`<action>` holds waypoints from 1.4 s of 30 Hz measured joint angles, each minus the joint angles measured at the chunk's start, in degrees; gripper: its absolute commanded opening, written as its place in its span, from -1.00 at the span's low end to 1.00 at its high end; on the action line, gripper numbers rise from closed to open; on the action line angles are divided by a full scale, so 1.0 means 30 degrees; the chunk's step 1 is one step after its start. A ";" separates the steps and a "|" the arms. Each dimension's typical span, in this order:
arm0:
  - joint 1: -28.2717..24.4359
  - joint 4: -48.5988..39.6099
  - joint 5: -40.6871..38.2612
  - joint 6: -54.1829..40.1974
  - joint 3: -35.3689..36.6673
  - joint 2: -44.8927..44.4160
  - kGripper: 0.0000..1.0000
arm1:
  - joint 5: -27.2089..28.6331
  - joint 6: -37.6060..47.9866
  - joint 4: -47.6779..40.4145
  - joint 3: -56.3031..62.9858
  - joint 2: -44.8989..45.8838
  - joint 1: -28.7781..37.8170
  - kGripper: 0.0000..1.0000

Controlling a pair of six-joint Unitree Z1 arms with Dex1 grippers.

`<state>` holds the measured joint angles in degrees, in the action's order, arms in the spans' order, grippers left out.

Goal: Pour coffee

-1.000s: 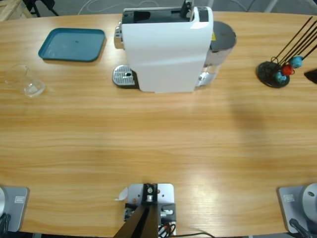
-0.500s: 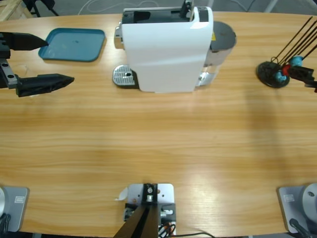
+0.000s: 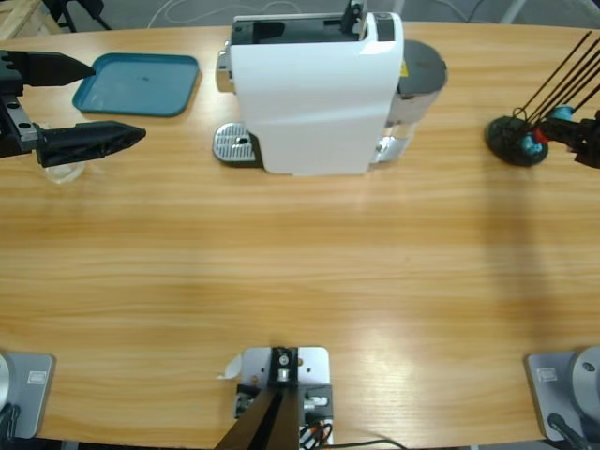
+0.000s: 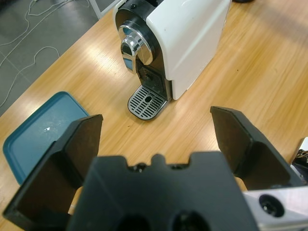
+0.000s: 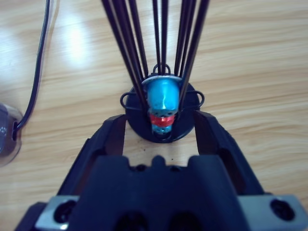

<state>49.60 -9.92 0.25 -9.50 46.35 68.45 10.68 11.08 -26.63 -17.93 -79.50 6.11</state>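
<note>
**Reaching in, both grippers empty, no coffee visible yet**

Left gripper (image 3: 98, 103) enters from the left edge, jaws spread wide, hanging over a clear tumbler (image 3: 64, 169) that peeks out under the near jaw; teal tray (image 3: 141, 84) just beyond it. Right gripper (image 5: 161, 127) sits at the right edge, jaws parted around the blue and red capsules (image 5: 162, 103) in the black wire rack (image 3: 516, 141), not visibly touching. White coffee machine (image 3: 314, 94) stands mid-far, drip grille (image 3: 234, 145) bare; no coffee seen in the tumbler or anywhere else.

Risks, my read: tumbler is light and glassy, a skewed close could tip or skid it; right jaws may snag the rack wires and drag the stand.
</note>
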 measured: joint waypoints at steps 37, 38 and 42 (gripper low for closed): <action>0.0000 0.0002 0.0000 0.0775 -0.0144 0.0001 0.93 | -0.0890 -0.0529 -0.2804 0.0866 0.0532 -0.1053 -0.96; 0.0000 0.0005 0.0000 0.0793 -0.0171 0.0001 0.93 | -0.0877 -0.0520 -0.2587 0.0830 0.0797 -0.1053 -0.96; 0.0000 0.0057 0.0000 0.0833 -0.0385 0.0001 0.93 | -0.0832 -0.0447 -0.0570 0.0017 0.2529 -0.0974 -0.96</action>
<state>49.60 -9.75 0.25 -7.00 45.19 68.46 8.19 9.74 -28.33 -17.88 -71.91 3.19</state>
